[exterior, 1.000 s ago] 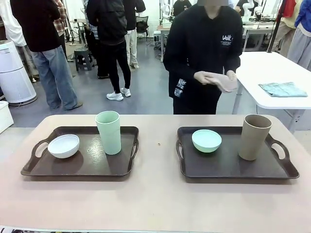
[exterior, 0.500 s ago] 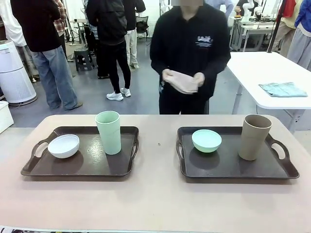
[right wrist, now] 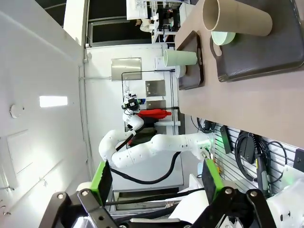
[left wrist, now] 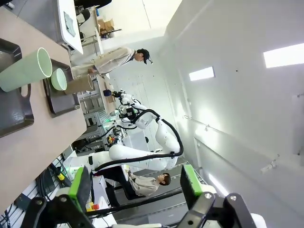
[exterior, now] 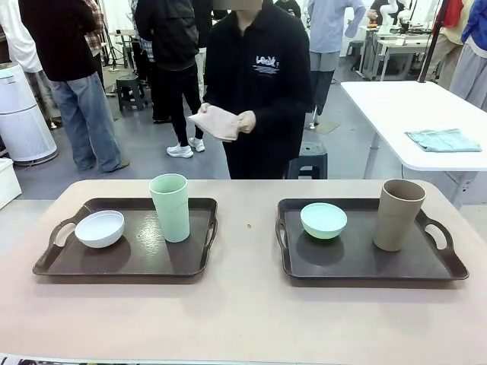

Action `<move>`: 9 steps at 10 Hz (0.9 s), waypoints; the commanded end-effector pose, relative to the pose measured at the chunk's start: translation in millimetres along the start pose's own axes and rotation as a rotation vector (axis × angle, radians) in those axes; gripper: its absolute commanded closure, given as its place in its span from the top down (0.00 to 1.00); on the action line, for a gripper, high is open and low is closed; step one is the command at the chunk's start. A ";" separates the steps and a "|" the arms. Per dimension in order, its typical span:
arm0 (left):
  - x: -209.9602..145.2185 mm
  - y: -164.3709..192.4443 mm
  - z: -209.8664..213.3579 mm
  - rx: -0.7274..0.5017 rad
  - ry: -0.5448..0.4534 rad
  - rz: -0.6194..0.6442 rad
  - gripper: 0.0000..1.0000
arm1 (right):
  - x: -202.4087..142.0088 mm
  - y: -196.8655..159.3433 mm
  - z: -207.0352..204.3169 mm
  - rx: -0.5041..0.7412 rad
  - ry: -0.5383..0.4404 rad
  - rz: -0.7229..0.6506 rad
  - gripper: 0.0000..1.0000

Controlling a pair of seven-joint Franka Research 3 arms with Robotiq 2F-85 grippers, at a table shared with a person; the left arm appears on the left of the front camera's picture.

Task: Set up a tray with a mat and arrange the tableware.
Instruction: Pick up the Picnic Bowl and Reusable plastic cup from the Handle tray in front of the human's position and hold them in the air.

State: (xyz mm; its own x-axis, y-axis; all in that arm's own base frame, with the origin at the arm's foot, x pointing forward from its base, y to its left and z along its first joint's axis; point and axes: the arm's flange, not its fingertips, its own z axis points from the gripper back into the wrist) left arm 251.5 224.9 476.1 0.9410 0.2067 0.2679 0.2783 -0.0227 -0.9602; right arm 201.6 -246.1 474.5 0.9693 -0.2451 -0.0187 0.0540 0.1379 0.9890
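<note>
Two dark brown trays sit on the tan table. The left tray (exterior: 137, 257) holds a white bowl (exterior: 100, 228) and a tall pale green cup (exterior: 170, 207). On the right tray (exterior: 358, 262) stand a mint green bowl (exterior: 323, 220) and a tan-brown cup (exterior: 397, 214). A person in black at the far side holds a folded beige mat (exterior: 219, 122) in both hands. My left gripper (left wrist: 135, 185) is open and raised off the table, with the pale green cup (left wrist: 23, 71) far off. My right gripper (right wrist: 156, 178) is open too, well away from the tan-brown cup (right wrist: 237, 19).
A strip of bare table (exterior: 243, 312) runs between and in front of the trays. A white side table (exterior: 426, 114) at the back right carries a teal cloth (exterior: 443, 139). Other people stand behind at the back left.
The person has walked from the right toward the left along the far side, carrying the mat. Trays, bowls and cups have not moved.
</note>
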 end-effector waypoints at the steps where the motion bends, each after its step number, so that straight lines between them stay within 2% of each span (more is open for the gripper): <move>1: -3.3 1.8 -1.5 0.004 -0.010 -0.020 1.00 | -4.3 -2.1 -2.5 0.010 0.003 0.020 1.00; 9: -3.3 1.8 -1.5 0.004 -0.010 -0.020 1.00 | -4.3 -2.1 -2.5 0.010 0.003 0.020 1.00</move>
State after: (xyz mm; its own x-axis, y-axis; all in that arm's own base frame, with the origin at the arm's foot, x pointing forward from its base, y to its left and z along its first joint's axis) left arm 251.1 225.3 476.1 0.9407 0.2083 0.2678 0.2782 -0.0218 -0.9603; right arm 201.0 -246.2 474.8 0.9690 -0.2464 -0.0182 0.0540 0.1393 0.9888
